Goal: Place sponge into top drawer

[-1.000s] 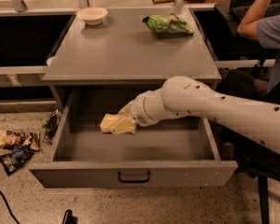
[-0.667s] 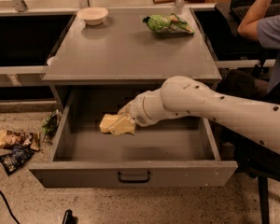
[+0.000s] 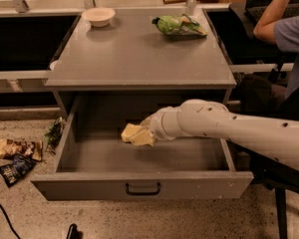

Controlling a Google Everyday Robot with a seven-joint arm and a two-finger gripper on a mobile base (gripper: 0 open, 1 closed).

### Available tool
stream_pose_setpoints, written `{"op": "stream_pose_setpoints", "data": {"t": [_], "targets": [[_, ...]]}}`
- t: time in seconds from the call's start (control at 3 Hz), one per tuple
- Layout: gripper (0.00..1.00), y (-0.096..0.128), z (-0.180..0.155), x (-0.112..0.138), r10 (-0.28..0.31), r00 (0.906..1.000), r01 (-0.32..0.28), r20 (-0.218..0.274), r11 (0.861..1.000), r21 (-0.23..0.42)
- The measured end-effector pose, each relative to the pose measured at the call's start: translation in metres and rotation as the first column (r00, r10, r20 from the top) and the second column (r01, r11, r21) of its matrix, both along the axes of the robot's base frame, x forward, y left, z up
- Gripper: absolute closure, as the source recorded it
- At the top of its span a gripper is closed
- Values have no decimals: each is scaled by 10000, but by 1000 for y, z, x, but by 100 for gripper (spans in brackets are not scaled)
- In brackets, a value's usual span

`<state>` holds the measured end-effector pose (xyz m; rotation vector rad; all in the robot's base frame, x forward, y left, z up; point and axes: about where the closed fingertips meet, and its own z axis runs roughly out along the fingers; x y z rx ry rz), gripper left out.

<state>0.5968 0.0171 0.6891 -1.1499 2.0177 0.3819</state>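
Note:
The pale yellow sponge (image 3: 131,133) is inside the open top drawer (image 3: 89,184), left of the middle and just above the grey floor. My gripper (image 3: 145,133) reaches into the drawer from the right at the end of the white arm and is shut on the sponge's right side. The wrist hides most of the fingers. The drawer is pulled well out, and its small dark handle (image 3: 142,188) shows on the front panel.
On the cabinet top (image 3: 139,59) a green snack bag (image 3: 179,25) lies at the back right and a small cream bowl (image 3: 98,16) at the back left. Snack packets (image 3: 17,158) lie on the floor at left. A seated person (image 3: 289,34) is at right.
My arm and the sponge have shifted a little to the right and lower inside the drawer. The drawer has not moved.

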Motion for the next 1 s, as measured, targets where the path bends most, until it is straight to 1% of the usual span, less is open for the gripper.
{"op": "stream_pose_setpoints", "data": {"t": [0.33, 0.67, 1.0], "targets": [[81, -16, -27, 11, -541, 9985, 544, -101, 9980, 321], [57, -26, -43, 20, -795, 9966, 805, -200, 9949, 610], [34, -33, -48, 25, -920, 9955, 935, -236, 9927, 765]]}}
